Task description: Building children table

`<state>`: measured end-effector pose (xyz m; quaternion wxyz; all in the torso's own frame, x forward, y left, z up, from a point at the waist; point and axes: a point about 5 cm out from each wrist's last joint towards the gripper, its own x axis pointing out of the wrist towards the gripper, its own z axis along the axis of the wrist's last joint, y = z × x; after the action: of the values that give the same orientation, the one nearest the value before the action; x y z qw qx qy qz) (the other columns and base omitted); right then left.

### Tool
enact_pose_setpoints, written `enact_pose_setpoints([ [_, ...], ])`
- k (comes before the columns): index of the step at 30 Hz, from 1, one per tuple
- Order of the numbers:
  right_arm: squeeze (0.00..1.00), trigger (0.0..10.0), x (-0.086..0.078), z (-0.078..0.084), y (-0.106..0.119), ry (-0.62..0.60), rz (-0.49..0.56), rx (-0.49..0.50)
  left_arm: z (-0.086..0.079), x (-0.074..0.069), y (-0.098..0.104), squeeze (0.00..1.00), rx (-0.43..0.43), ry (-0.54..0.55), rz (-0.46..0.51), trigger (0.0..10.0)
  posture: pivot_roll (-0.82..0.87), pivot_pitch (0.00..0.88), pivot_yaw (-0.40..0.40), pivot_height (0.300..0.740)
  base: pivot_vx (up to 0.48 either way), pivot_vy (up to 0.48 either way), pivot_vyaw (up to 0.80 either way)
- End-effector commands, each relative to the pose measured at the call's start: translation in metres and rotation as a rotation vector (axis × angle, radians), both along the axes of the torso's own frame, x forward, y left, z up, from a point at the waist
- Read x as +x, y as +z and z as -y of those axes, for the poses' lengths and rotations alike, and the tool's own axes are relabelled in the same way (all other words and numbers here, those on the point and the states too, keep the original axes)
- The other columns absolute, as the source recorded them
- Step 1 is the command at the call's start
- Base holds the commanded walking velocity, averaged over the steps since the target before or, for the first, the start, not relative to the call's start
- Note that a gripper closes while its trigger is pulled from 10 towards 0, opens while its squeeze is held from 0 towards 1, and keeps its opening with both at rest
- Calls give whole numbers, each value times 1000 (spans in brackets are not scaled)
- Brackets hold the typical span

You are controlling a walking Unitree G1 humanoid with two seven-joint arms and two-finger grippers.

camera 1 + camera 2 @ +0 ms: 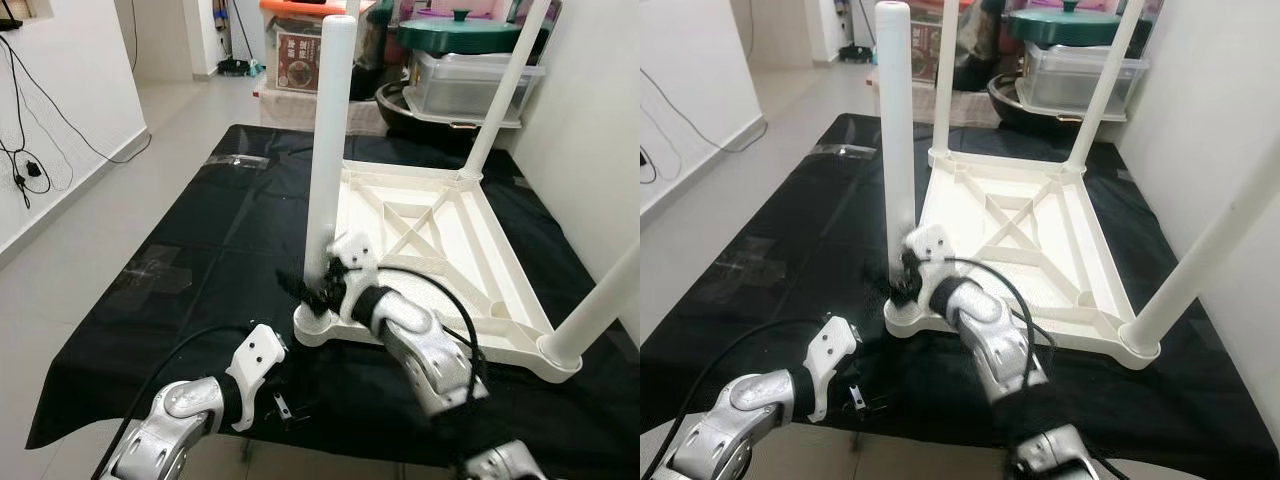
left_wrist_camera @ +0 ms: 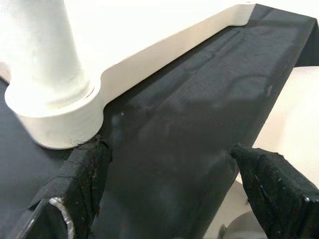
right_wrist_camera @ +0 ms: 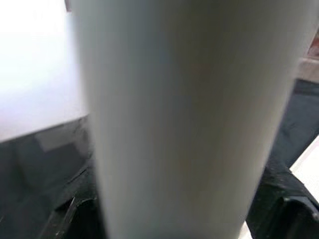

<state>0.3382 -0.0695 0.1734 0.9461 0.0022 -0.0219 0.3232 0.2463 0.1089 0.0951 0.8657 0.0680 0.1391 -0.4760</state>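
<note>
A white plastic children's table [image 1: 440,250] lies upside down on a black cloth [image 1: 180,270] spread over a raised work table. Its underside shows a moulded frame with raised ribs crossing in an X. Smooth, round white legs stand up from its corners. The near-left leg [image 1: 328,150] is a straight tube seated in a rounded corner socket [image 1: 318,325].

The right gripper [image 1: 318,285] is at the base of that leg, just above the socket. Its black jaws are closed around the tube, one on each side. In the right wrist view the pale tube [image 3: 184,119] stands between the two dark fingers [image 3: 284,209].

The left gripper [image 2: 169,194] hovers low over the cloth just beside the same corner socket [image 2: 55,124]. Its jaws are spread apart and hold nothing. The finger pads [image 2: 274,184] look rough and fabric-covered, frayed at the edges.

A small metal piece [image 1: 287,408] of the left gripper shows near the left arm's white wrist housing [image 1: 252,372]. Behind the table stand stacked plastic storage boxes [image 1: 470,85] with a green lidded pot [image 1: 460,32] on top.
</note>
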Motion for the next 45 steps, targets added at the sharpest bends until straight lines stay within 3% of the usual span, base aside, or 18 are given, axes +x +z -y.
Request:
enact_pose_setpoints([
  [1, 0, 0, 6, 9, -4, -99, -28, 29, 3, -1, -3, 0, 6, -10, -5, 10000, 124, 0, -95, 740, 0, 0, 0],
  [4, 0, 0, 7, 18, -17, -265, -117, 20, 1, 0, -2, 0, 9, -10, -3, 10000, 121, 0, -96, 740, 0, 0, 0],
  [10, 0, 0, -2, 27, -34, -412, -192, -13, 0, -1, -3, 0, 8, -6, -5, 10000, 114, 0, -96, 740, 0, 0, 0],
  [12, 0, 0, -6, 51, -48, -654, -262, -37, 1, -1, -3, 0, 6, -7, -8, 10000, 106, 0, -92, 740, 0, 0, 0],
  [13, 0, 0, -6, 51, -48, -654, -262, -37, 1, -1, -3, 0, 6, -7, -8, 10000, 106, 0, -92, 740, 0, 0, 0],
  [16, 0, 0, -20, 85, -54, -1004, -351, -5, 1, -1, -4, 0, 7, -10, -9, 10000, 94, 0, -86, 740, 0, 0, 0],
  [17, 0, 0, -20, 85, -54, -1004, -351, -5, 1, -1, -4, 0, 7, -10, -9, 10000, 94, 0, -86, 740, 0, 0, 0],
  [21, 0, 0, -37, 98, -40, -1227, -386, 61, 2, 3, -3, 0, 6, -4, 0, 10000, 85, 0, -82, 740, 0, 0, 0],
  [28, 0, 0, -33, 92, -28, -1194, -343, 59, 3, 4, -3, 0, 6, -1, 3, 10000, 85, 0, -81, 740, 0, 0, 0],
  [29, 0, 9922, -29, 87, -29, -1147, -357, 54, 3, 4, -3, 0, 7, 0, 5, 10000, 88, 0, -85, 740, 0, 0, 0],
  [32, 0, 10000, -25, 74, -29, -1036, -370, 88, 1, 6, -3, 0, 12, 10, 11, 10000, 97, 0, -91, 740, 0, 0, 0],
  [33, 1000, 10000, -26, 70, -23, -1003, -341, 109, -1, 6, -3, 0, 12, 16, 12, 10000, 101, 0, -95, 740, 0, 0, 0],
  [41, 1000, 10000, -26, 60, -4, -873, -266, 178, -4, 3, -4, 0, 12, 20, 7, 10000, 99, 0, -91, 740, 0, 0, 0],
  [43, 1000, 10000, -26, 40, 21, -642, -162, 218, -2, 4, -4, 0, 12, 11, 7, 10000, 92, 0, -81, 740, 0, 0, 0],
  [44, 1000, 10000, -26, 40, 21, -642, -162, 218, -2, 4, -4, 0, 12, 11, 7, 10000, 92, 0, -81, 740, 0, 0, 0],
  [45, 1000, 10000, -27, 31, 29, -560, -126, 217, -1, 5, -4, 0, 14, 7, 9, 10000, 91, 0, -80, 740, 0, 0, 0],
])
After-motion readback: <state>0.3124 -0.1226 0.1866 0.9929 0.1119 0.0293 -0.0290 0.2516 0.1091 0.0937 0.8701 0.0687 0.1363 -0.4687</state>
